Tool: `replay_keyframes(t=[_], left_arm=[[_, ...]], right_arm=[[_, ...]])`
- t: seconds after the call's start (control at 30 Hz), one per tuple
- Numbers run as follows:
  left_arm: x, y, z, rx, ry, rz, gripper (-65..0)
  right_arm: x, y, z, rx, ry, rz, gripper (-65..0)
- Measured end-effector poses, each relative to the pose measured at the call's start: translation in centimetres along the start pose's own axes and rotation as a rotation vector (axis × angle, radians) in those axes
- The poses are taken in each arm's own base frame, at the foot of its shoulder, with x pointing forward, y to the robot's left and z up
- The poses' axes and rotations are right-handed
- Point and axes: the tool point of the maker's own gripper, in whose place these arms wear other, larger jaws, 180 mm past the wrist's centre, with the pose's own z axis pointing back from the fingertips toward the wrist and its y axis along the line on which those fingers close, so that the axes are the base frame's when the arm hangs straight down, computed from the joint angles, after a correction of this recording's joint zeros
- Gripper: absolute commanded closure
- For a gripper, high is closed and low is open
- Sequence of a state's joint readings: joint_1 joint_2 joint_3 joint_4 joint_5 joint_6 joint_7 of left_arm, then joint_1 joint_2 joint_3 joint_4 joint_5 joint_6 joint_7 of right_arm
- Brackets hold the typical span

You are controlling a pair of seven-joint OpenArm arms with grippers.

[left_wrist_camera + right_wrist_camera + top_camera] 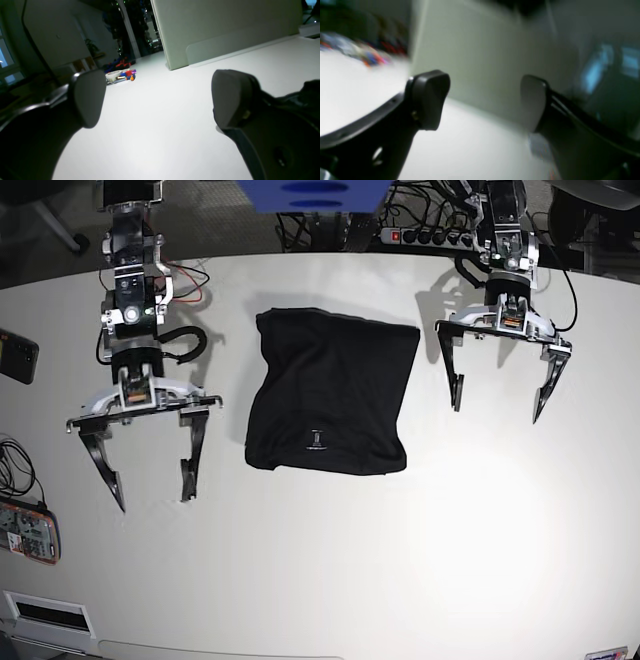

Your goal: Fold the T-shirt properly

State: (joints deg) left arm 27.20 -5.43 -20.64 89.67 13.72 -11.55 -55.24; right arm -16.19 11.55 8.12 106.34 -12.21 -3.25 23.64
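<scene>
One white table [330,560] fills almost the whole base view and bears everything else. On it lies one black T-shirt [330,390], folded into a rough rectangle, just above the table's middle, toward twelve o'clock from centre; a tiny pale mark [314,438] sits near its lower edge, at six o'clock on the cloth. The shirt lies flat between the two arms and neither touches it.

There are two grippers. The right gripper [150,483] hangs at about nine o'clock from the shirt, its jaws spread wide and empty, tips pointing nearly level, high above bare table. The left gripper [500,398] stands at about three o'clock from the shirt, its jaws likewise spread wide with nothing between them; the left wrist view shows only white tabletop between its two dark fingers [88,97].

At the table's far left edge, near eight o'clock, lies one small red-and-white device [28,530]. One power strip [425,237] lies beyond the far edge at one o'clock.

The left wrist view shows one pale partition panel [225,27] standing on the table, and a small heap of coloured items [121,75] far off. The room behind is dim.
</scene>
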Motion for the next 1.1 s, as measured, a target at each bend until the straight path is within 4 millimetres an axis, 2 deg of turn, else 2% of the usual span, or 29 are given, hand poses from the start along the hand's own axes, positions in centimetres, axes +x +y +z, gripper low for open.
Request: replay_keyframes(t=[0.03, 0.1, 0.2, 0.4, 0.6, 0.73, 0.87, 0.93, 1.03, 1.1], left_arm=[[0.4, 0.0, 0.2, 0.007, -0.023, 0.004, -64.4], [0.9, -0.3, 0.9, 0.015, -0.038, 0.015, -64.4], [0.7, -0.8, 1.2, 0.021, -0.024, 0.026, -64.4], [1.1, -0.4, 0.9, 0.01, -0.051, 0.017, -64.4], [0.9, 0.1, 1.5, 0.024, -0.033, 0.003, -64.4], [0.8, 0.1, 1.8, 0.02, -0.023, 0.006, -64.4], [0.8, 0.0, 2.4, 0.009, -0.012, 0.003, -64.4], [0.7, -0.2, 3.2, -0.049, 0.011, -0.022, -64.4], [0.6, 0.1, 4.6, -0.139, 0.052, -0.082, -64.4], [1.3, 0.1, 5.1, -0.16, 0.052, -0.097, -64.4]], right_arm=[[1.0, -0.1, 0.1, -0.011, -0.053, 0.002, -45.7], [1.5, 0.3, 1.0, -0.003, -0.11, 0.001, -45.7], [0.6, 0.6, 1.9, 0.005, -0.114, -0.01, -45.7], [-0.1, -0.5, 3.3, -0.073, -0.095, -0.12, -45.7], [2.3, -0.9, 5.1, -0.084, -0.234, -0.106, -45.7], [1.8, -0.8, 7.9, -0.075, -0.218, -0.097, -45.7], [1.6, -1.3, 11.0, -0.051, -0.218, -0.017, -45.7], [1.6, -1.0, 12.5, 0.005, -0.213, 0.057, -45.7], [0.4, -0.8, 14.4, 0.072, -0.117, 0.12, -45.7], [0.3, -0.6, 15.1, 0.09, -0.093, 0.123, -45.7]])
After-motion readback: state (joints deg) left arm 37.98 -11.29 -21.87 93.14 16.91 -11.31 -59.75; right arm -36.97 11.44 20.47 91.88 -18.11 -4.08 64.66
